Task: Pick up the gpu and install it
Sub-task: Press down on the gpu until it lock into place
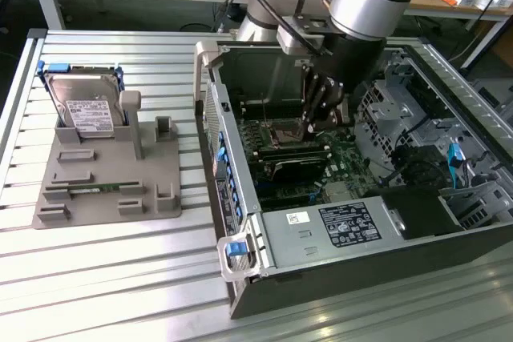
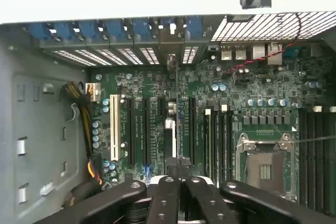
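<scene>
My gripper (image 1: 318, 120) reaches down into the open computer case (image 1: 240, 214), over the motherboard (image 1: 345, 158). Its black fingers (image 2: 165, 198) are shut on nothing, above the gpu (image 2: 172, 129), a thin card that I see edge-on in the wrist view. The card stands upright in line with the expansion slots (image 2: 142, 129). Its far end meets the rear slot openings under the blue clips (image 2: 142, 27). In the exterior view the gpu (image 1: 308, 98) is a dark, narrow strip below the fingers. Whether its edge sits in a slot I cannot tell.
A grey parts holder (image 1: 112, 190) lies at the exterior view's left, with a silver hard drive (image 1: 86, 110) standing in it and a green memory stick (image 1: 96, 191) lying flat. Inside the case are the CPU socket (image 2: 265, 169), the power supply (image 1: 345, 226) and cable bundles (image 1: 417, 166).
</scene>
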Action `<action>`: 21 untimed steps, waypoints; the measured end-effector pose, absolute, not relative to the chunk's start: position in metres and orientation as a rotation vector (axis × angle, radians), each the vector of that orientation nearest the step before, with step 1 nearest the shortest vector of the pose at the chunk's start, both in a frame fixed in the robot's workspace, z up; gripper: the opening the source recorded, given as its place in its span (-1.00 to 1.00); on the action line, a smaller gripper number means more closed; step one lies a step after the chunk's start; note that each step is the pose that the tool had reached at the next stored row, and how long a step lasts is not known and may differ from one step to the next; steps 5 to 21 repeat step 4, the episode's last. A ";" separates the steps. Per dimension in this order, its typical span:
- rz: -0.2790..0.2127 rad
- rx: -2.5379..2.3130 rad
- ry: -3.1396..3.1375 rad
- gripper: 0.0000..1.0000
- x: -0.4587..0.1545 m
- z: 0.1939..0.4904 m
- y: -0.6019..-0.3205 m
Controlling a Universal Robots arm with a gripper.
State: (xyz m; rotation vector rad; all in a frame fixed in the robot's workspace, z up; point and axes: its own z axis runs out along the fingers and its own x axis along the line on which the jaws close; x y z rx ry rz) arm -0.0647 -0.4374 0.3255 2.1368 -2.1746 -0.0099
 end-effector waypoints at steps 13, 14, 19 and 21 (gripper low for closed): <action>-0.010 2.137 -2.175 -0.74 -0.065 0.328 -0.437; -0.010 2.137 -2.175 -0.74 -0.065 0.328 -0.437; -0.010 2.137 -2.175 -0.74 -0.065 0.328 -0.437; -0.010 2.137 -2.175 -0.74 -0.065 0.328 -0.437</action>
